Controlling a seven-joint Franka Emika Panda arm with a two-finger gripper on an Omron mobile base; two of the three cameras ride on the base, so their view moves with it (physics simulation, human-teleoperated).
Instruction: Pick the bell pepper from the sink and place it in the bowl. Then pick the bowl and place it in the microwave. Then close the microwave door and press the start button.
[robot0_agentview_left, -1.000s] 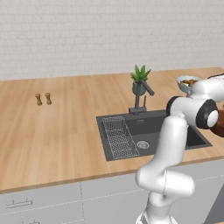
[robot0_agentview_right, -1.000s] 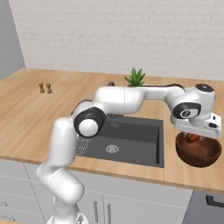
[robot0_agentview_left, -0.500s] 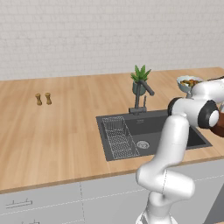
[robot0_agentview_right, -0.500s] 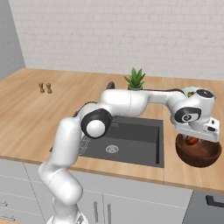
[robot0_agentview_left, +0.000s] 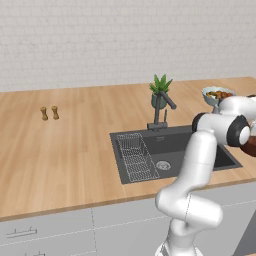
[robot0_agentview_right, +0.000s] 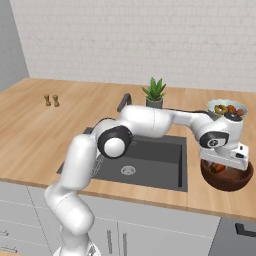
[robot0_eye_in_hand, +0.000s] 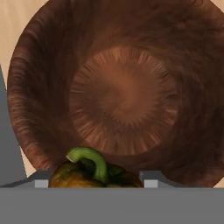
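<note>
Pepper clamped in pincer above bowl.

Left base view: one sink (robot0_agentview_left: 172, 150) with one rack (robot0_agentview_left: 136, 156) and one faucet (robot0_agentview_left: 161, 111), one plant (robot0_agentview_left: 160, 90), two shakers (robot0_agentview_left: 49, 113), one fruit bowl (robot0_agentview_left: 217, 95) on table (robot0_agentview_left: 65, 150). Right base view: pincer (robot0_agentview_right: 223, 161) down over one brown bowl (robot0_agentview_right: 227, 177), right of sink, near front table edge. Hand view: one pepper (robot0_eye_in_hand: 93, 172), green stem up, gripped between two fingertips (robot0_eye_in_hand: 40, 180), just above bowl's inner floor, toward its near wall.
</note>
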